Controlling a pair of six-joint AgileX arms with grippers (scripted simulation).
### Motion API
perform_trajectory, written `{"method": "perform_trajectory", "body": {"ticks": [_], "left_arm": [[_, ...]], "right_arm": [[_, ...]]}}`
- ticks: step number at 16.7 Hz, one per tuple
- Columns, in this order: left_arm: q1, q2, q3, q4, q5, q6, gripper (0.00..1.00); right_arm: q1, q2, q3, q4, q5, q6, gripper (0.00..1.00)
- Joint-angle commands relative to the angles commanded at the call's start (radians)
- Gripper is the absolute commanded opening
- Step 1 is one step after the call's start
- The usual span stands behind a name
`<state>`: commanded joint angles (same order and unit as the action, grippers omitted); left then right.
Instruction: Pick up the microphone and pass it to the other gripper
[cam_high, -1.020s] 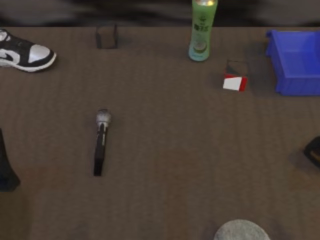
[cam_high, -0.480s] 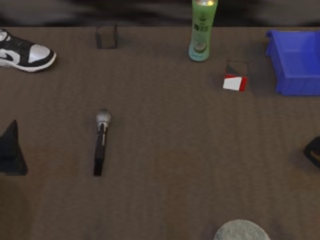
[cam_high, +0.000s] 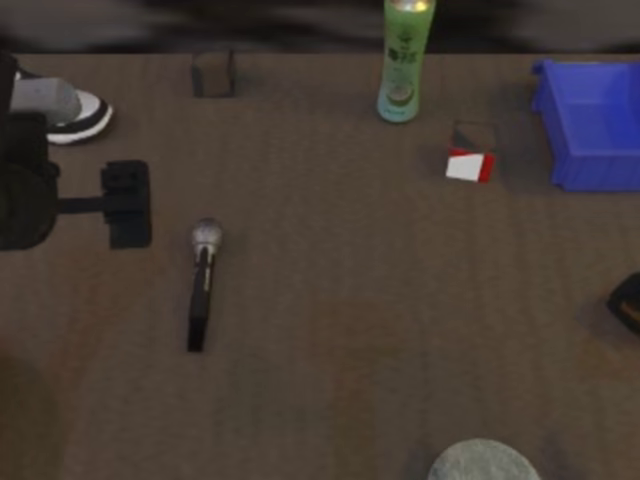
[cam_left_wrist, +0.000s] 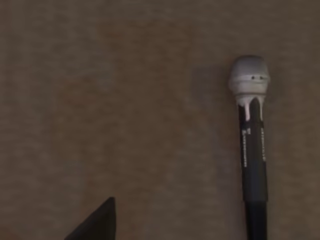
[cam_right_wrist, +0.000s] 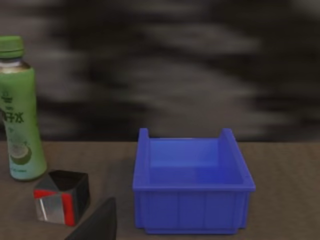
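The microphone (cam_high: 202, 285) lies on the brown table left of centre, its silver mesh head (cam_high: 207, 237) toward the far side and its black handle toward the near edge. My left gripper (cam_high: 130, 204) hovers open just left of the head, apart from it and holding nothing. The left wrist view shows the microphone (cam_left_wrist: 252, 150) lying flat and one black fingertip (cam_left_wrist: 100, 222) well off to its side. My right gripper (cam_high: 628, 302) is parked at the table's right edge, open and empty; one fingertip (cam_right_wrist: 100, 222) shows in its wrist view.
A black and white shoe (cam_high: 60, 108) sits at far left behind the left arm. A small dark box (cam_high: 213, 73), a green bottle (cam_high: 403, 60), a red and white block (cam_high: 469, 163) and a blue bin (cam_high: 590, 125) line the back. A grey round object (cam_high: 483, 462) sits at the near edge.
My left arm has swung in from the left edge, so its gripper now hangs just left of the microphone's head. The microphone and right arm have not moved.
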<state>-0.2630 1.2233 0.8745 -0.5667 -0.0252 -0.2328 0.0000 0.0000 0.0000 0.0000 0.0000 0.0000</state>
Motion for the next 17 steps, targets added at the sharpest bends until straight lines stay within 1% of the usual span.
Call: {"method": "perform_trajectory", "body": {"ticks": [4,8,11,17], "left_arm": [[-0.074,0.381,0.259,-0.157,-0.004,-0.074,1.00],[-0.128,0.639,0.437,-0.289,-0.012,-0.126,1.00],[-0.148,0.733,0.500,-0.347,-0.017,-0.146,1.00],[-0.146,0.741,0.504,-0.352,-0.017,-0.148,1.00]], "right_arm": [[0.000,0.000,0.000,0.000,0.000,0.000,1.00],[0.000,0.000,0.000,0.000,0.000,0.000,1.00],[0.000,0.000,0.000,0.000,0.000,0.000,1.00],[0.000,0.000,0.000,0.000,0.000,0.000,1.00]]}}
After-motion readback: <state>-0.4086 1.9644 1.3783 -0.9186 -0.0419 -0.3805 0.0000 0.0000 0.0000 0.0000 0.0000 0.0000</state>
